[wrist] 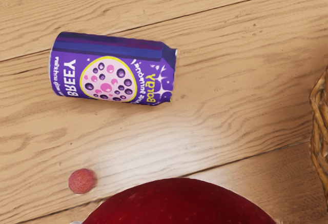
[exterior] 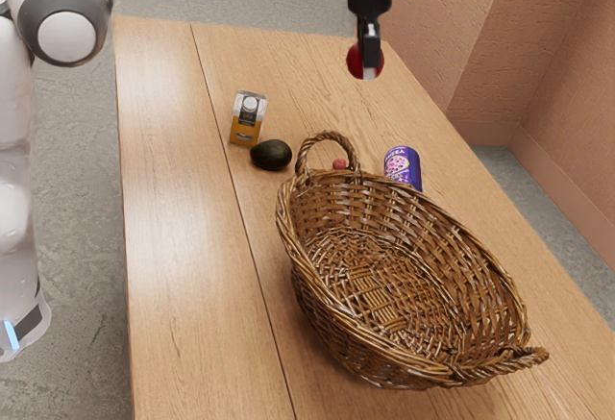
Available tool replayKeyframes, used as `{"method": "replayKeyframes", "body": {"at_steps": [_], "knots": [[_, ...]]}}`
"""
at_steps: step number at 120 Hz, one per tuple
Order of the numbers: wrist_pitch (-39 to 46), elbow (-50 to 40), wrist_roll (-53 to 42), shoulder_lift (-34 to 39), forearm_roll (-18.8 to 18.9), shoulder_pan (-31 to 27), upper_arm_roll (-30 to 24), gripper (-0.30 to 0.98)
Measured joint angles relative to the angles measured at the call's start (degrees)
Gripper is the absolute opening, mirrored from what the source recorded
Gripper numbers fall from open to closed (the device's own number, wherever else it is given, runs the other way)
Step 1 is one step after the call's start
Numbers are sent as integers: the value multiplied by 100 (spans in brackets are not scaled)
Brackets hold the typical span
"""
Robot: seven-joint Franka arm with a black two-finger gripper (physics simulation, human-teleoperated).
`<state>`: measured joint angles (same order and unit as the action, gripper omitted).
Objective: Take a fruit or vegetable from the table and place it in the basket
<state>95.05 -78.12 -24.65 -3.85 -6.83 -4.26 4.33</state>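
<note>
High over the table's far part, my gripper [exterior: 368, 66] is shut on a round red fruit [exterior: 355, 61], which bulges out on both sides of the near finger. The same red fruit [wrist: 179, 203] looms at the lower edge of the wrist view. The wicker basket [exterior: 317, 319] stands apart from my hand, toward the exterior view's bottom right, with nothing seen inside it. A dark avocado [exterior: 271, 155] and a small pinkish-red ball [exterior: 339, 164] lie on the table near the basket's handle; the ball [wrist: 82, 181] is near the held fruit in the wrist view.
A purple can [exterior: 403, 167] lies on the table beside the basket's far rim, and the can [wrist: 113, 69] has printed berries on its side. An orange and grey carton [exterior: 248, 118] stands behind the avocado. The basket's looped handle [exterior: 328, 135] rises above its rim.
</note>
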Motion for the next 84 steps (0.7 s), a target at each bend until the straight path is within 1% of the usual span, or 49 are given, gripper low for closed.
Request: {"method": "replayKeyframes", "body": {"at_steps": [7, 14, 22, 30, 38, 46, 56, 60, 68, 84], "knots": [[-182, 1, 146, 67, 24, 238, -451, 34], [-312, -1, 294, 98, 43, 601, -765, 33], [-408, -6, 465, 86, 55, 1120, -967, 33], [-453, -13, 628, 9, 61, 1627, -1054, 33], [-477, -20, 790, -104, 62, 1908, -1175, 33], [-488, -30, 941, -180, 65, 1976, -1275, 33], [-487, -49, 1108, -216, 69, 1902, -1308, 33], [-486, -54, 1169, -247, 57, 1861, -1315, 41], [-489, -62, 1298, -278, 33, 1814, -1323, 51], [-490, -73, 1514, -291, 24, 1834, -1329, 62]]}}
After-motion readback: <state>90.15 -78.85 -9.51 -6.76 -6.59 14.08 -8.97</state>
